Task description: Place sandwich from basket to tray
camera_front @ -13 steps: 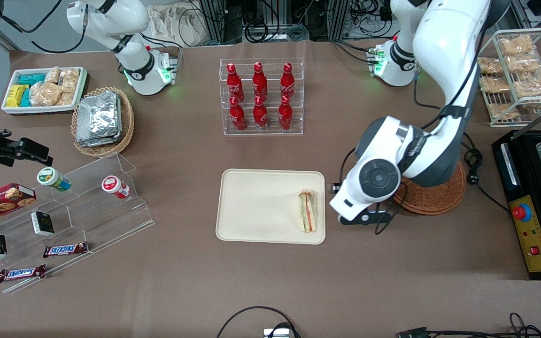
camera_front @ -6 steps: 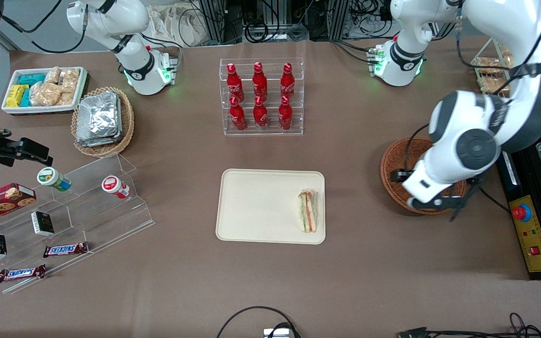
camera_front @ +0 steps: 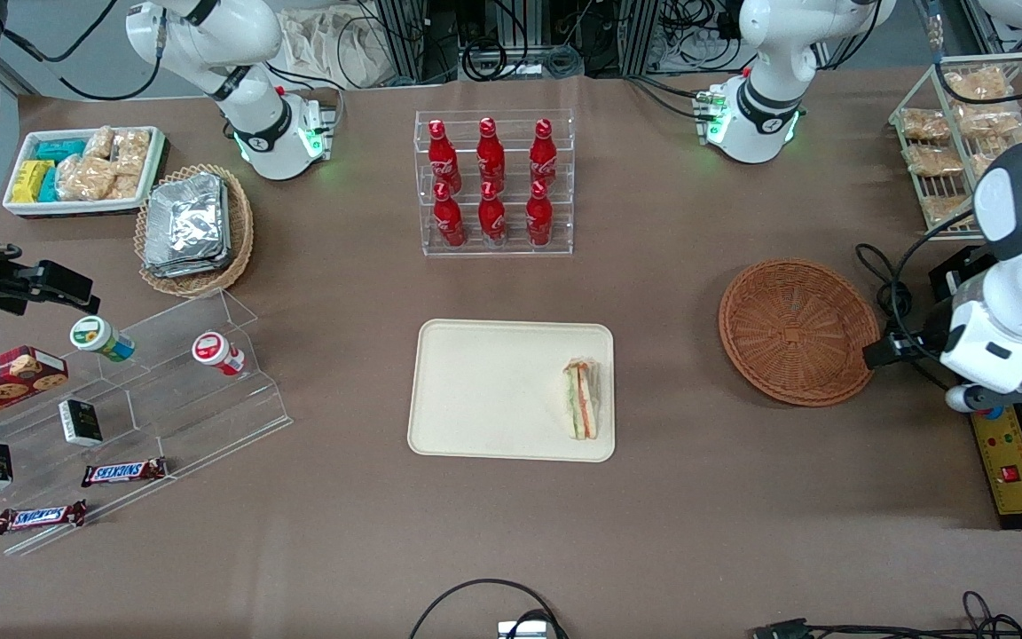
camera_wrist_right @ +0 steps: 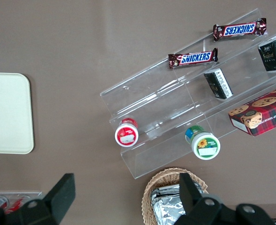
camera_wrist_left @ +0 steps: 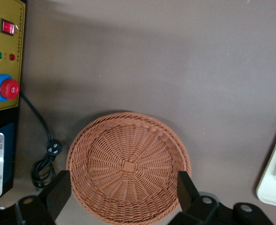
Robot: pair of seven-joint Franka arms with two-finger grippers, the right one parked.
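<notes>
My jaws are standing wide apart and gripping nothing; in the wrist view the two dark fingers (camera_wrist_left: 58, 193) are framing the basket (camera_wrist_left: 128, 168) from above, with bare wicker showing between them. My gripper (camera_front: 977, 399) is hanging high to one side of the control box (camera_front: 1003, 448) with the red stop button (camera_wrist_left: 9, 89), at the working arm's end of the worktop (camera_front: 697, 532), just beside the basket rather than in it.

The basket is sitting on the worktop with nothing in it. The sandwich (camera_front: 582, 399) is lying flat on the tray (camera_front: 484, 390), close against the rim nearest the basket, its striped filling edge turned up, and nothing of mine is touching it. The tray is sitting well apart from my gripper, with the basket between us.

I am judging the placing as done: the sandwich is out of the basket and inside the tray's rim. The step in hand is the retreat. What is left calls only for bringing the arm to rest away from the tray, staying high enough to miss the box, its black cable (camera_wrist_left: 44, 154) and the wire rack of bagged snacks (camera_front: 963, 133) nearby.
</notes>
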